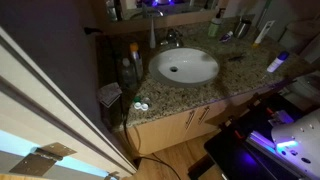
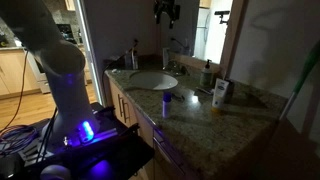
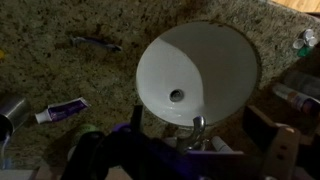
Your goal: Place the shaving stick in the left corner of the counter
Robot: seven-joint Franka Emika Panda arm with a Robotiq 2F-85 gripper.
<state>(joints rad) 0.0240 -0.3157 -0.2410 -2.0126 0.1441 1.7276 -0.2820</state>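
Note:
The shaving stick (image 3: 95,42) is a thin blue-grey stick that lies flat on the speckled granite counter (image 3: 60,70), seen at the upper left of the wrist view. My gripper (image 3: 198,125) hangs high above the white oval basin (image 3: 195,70) and the chrome tap (image 3: 197,130). Its two dark fingers stand wide apart with nothing between them. In an exterior view the gripper (image 2: 167,14) is well above the counter (image 2: 200,105), far from the shaving stick.
A toothpaste tube (image 3: 60,110) lies near the back of the counter. A dark bottle (image 2: 207,75), a white tube (image 2: 222,93) and a small blue item (image 2: 167,100) stand beyond the basin. Bottles (image 1: 130,65) and a lens case (image 1: 140,107) sit at one end.

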